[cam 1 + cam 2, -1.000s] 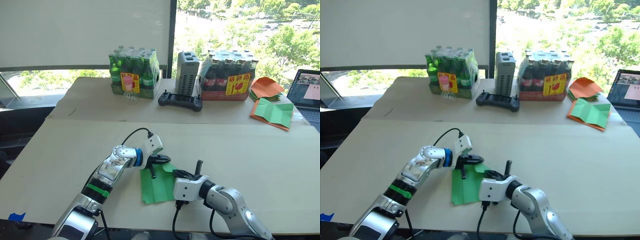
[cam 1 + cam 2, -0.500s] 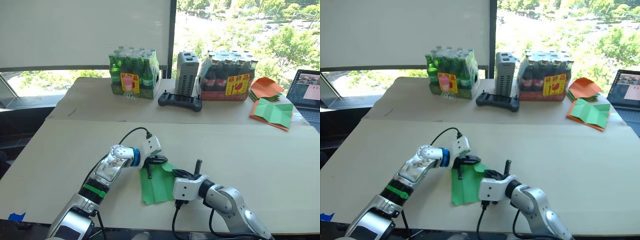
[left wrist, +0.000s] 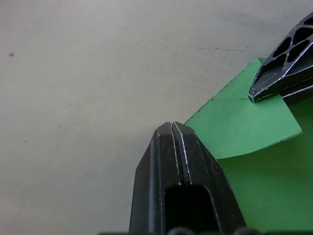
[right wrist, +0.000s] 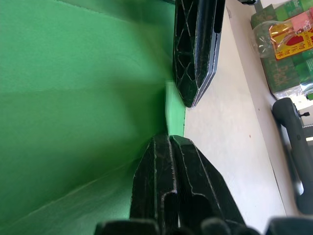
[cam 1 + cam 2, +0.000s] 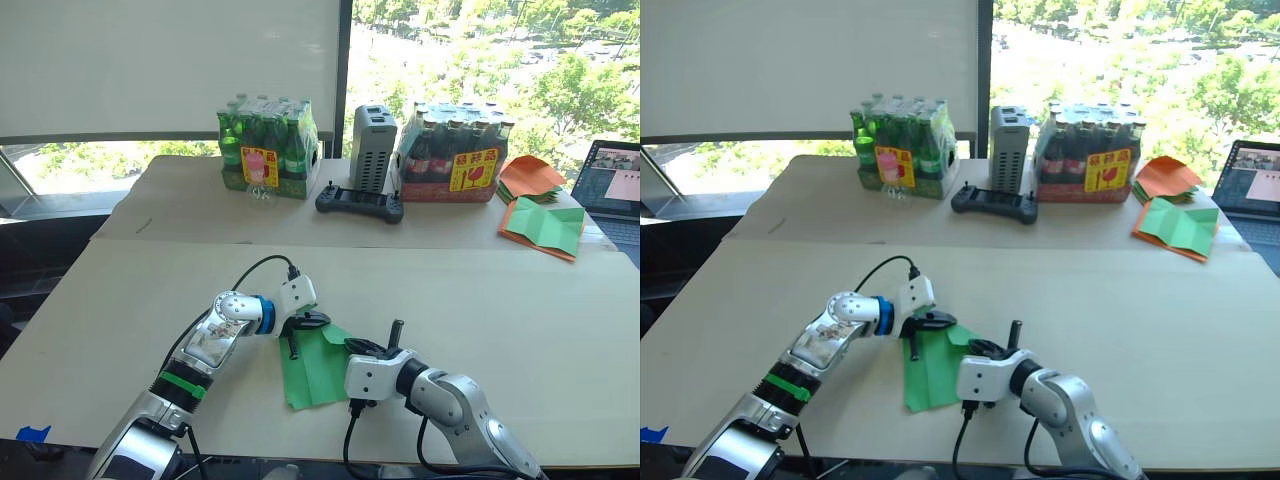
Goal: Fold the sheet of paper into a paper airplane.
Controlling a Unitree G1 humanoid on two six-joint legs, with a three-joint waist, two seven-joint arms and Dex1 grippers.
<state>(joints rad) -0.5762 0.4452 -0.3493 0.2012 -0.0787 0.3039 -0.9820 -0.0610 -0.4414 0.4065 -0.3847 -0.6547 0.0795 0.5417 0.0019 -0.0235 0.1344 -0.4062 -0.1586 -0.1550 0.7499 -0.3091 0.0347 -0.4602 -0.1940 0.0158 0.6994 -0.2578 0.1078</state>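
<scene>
Left hand (image 5: 292, 340) has slid leftward along the green sheet of paper (image 5: 318, 365).
Both hands' fingers are pressed together; right hand (image 4: 172, 142) rests on the folded sheet on the bench (image 5: 520, 300).

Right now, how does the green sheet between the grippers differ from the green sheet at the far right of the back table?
The sheet of paper lies alone on the near table; the far green sheet lies on orange paper. The near one has a corner folded over, with both grippers, left gripper and right gripper, at it; the far one lies open and untouched. Both are bright green and creased.
</scene>
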